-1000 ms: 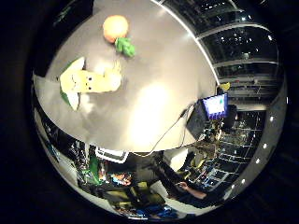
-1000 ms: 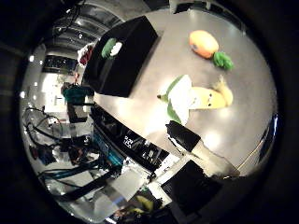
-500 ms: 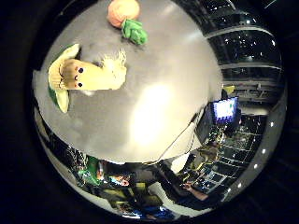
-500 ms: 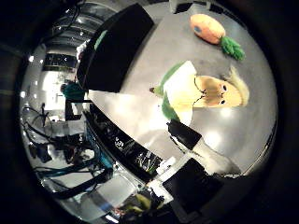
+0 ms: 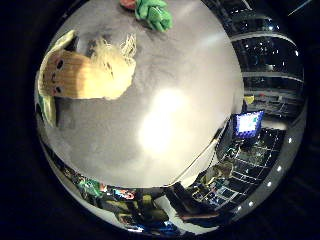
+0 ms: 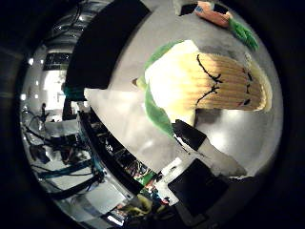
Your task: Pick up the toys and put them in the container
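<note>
A yellow corn plush toy [image 6: 224, 86] with green husk leaves and a stitched face lies on the grey table [image 5: 170, 125], close under the palm and filling much of the thumb side view. An orange carrot plush [image 6: 213, 12] with a green leafy top lies on the table beyond the corn. The black container [image 6: 102, 45] stands on the table beside the corn's leafy end. My right hand [image 6: 205, 155] shows as one black and white finger reaching out next to the corn, not touching it, with nothing held.
The table's edge runs close by the container, with a cluttered room floor and equipment below it. A lit monitor [image 5: 248, 123] stands off the table's other side.
The palm has come down toward the table over the last second. The corn plush now looks much larger and nearer, while the carrot and container have slid toward the views' edges.
</note>
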### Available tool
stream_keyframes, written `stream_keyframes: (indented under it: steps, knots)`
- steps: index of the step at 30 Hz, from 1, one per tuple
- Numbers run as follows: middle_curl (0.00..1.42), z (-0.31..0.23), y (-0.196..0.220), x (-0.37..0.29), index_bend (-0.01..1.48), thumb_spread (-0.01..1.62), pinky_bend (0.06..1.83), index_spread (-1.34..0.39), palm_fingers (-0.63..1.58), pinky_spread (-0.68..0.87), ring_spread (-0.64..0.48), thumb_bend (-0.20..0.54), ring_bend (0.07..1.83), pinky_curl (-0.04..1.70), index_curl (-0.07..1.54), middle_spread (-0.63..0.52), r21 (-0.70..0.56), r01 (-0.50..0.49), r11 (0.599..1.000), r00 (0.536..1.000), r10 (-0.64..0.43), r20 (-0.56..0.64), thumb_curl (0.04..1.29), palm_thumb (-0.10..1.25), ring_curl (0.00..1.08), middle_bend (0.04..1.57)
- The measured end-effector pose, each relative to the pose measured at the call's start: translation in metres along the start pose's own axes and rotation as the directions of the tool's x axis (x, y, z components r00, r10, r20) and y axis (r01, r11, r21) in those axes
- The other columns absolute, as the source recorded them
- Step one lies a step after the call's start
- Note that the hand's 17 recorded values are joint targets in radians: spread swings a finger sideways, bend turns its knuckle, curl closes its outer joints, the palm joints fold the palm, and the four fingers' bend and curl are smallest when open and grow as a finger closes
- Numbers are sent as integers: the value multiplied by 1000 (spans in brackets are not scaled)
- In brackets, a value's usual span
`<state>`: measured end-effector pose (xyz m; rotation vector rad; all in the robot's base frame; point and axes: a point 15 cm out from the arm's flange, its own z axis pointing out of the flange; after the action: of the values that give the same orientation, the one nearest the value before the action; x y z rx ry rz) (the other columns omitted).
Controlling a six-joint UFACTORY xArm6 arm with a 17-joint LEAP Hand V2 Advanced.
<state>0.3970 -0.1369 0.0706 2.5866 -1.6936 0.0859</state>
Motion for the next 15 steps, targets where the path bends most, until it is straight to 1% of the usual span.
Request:
stream_keyframes:
  steps: [4,6,8,10,12,15]
  knots:
    - [311,2,-4,7,200,972,265,-436,239,385,138,-24,199,297,331,5,-4,7,1000,1000,-7,-8,366,756,221,185]
    - [305,6,-4,9,139,967,295,-435,380,354,58,-22,326,297,307,-17,-16,23,1000,1000,-23,-11,368,767,247,192]
    - [318,10,-2,9,148,955,318,-430,398,284,-18,-22,378,306,293,-43,-33,48,998,999,-49,-17,375,787,267,224]
    - [327,14,1,9,168,953,321,-433,403,240,-56,-24,384,303,291,-64,-48,59,997,998,-60,-21,377,797,268,245]
    - [333,16,3,10,198,948,293,-436,425,227,-68,-23,354,290,308,-79,-55,56,997,998,-57,-23,381,807,256,262]
    - [338,19,5,10,196,943,252,-440,445,226,-77,-25,309,271,331,-92,-65,67,996,997,-69,-23,384,818,239,274]
